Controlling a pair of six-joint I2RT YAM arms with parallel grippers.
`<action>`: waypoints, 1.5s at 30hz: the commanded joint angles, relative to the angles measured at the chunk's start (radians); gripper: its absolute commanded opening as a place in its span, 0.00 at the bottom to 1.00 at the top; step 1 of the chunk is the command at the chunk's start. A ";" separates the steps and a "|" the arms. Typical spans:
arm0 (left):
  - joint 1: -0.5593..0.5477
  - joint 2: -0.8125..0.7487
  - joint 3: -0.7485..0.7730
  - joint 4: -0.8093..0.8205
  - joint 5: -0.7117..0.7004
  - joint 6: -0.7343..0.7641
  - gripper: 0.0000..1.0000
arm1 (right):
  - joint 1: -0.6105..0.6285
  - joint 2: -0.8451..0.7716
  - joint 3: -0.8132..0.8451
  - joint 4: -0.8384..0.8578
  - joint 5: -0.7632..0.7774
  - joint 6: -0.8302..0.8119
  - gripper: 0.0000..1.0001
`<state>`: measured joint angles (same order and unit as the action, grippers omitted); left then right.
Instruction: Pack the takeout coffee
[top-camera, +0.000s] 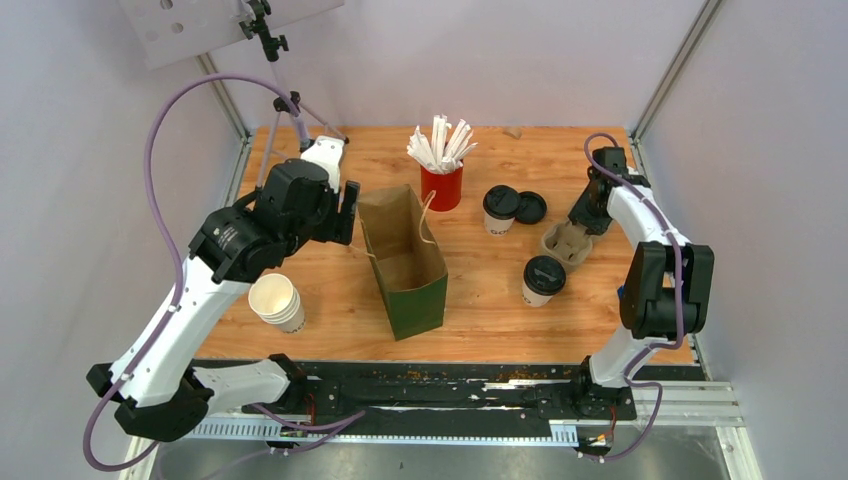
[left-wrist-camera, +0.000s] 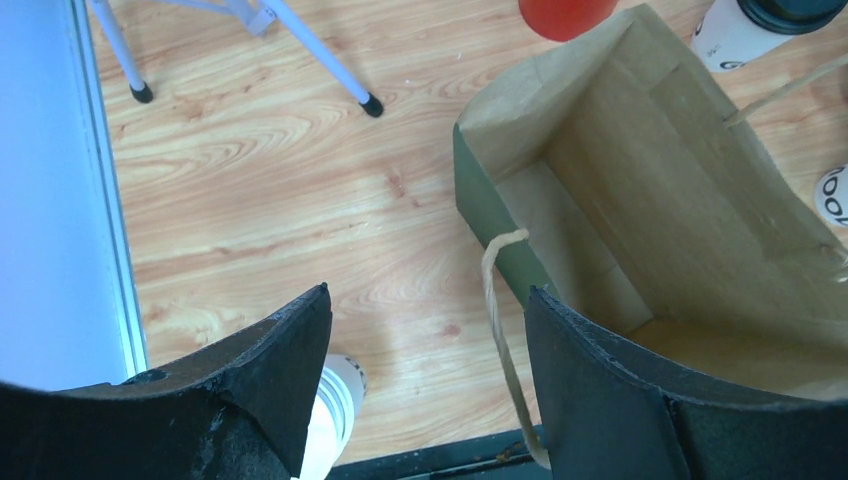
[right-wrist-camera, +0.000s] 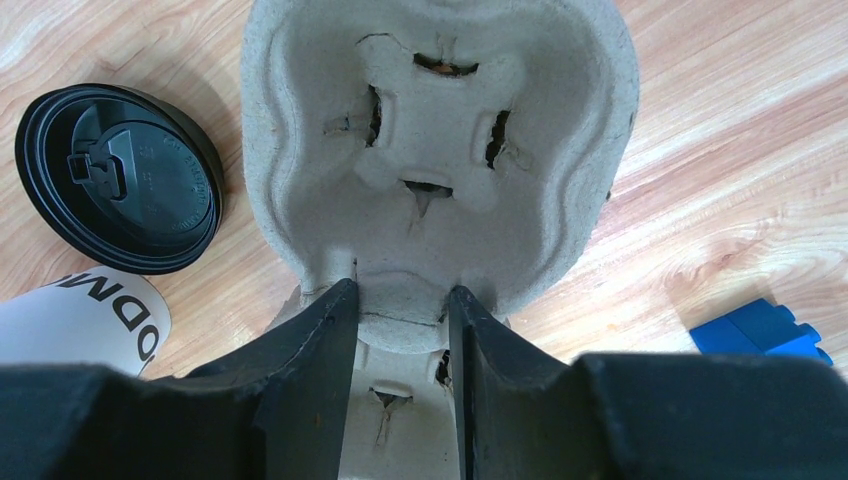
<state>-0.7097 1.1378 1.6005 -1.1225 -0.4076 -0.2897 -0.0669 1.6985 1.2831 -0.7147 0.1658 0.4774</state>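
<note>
Two takeout coffees stand on the wooden table, white paper cups with black lids: one (top-camera: 499, 208) behind, one (top-camera: 541, 280) nearer. The green paper bag (top-camera: 405, 265) stands open at the centre. My left gripper (top-camera: 345, 215) is open and empty at the bag's left rim; in the left wrist view (left-wrist-camera: 428, 300) its right finger is over the bag's (left-wrist-camera: 640, 200) edge and string handle (left-wrist-camera: 500, 320). My right gripper (top-camera: 585, 222) is closing on the middle ridge of a grey pulp cup carrier (top-camera: 567, 243), seen close in the right wrist view (right-wrist-camera: 440, 150).
A red cup of white sticks (top-camera: 441, 185) stands behind the bag. A loose black lid (top-camera: 531, 207) lies beside the far coffee. A stack of lidless white cups (top-camera: 277, 300) stands front left. Tripod legs (top-camera: 300, 115) stand back left. A blue block (right-wrist-camera: 760, 328) lies right of the carrier.
</note>
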 joint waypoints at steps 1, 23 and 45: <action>0.009 -0.033 -0.013 -0.015 -0.017 -0.010 0.78 | -0.004 0.020 0.042 -0.009 -0.014 0.004 0.36; 0.039 -0.046 -0.063 0.021 -0.032 -0.001 0.79 | -0.002 -0.007 0.125 -0.102 -0.003 -0.065 0.30; 0.043 -0.050 -0.064 0.034 -0.028 0.008 0.79 | 0.017 -0.052 0.207 -0.143 0.041 -0.146 0.28</action>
<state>-0.6724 1.1019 1.5082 -1.1252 -0.4278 -0.2890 -0.0616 1.7054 1.4181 -0.8516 0.1677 0.3676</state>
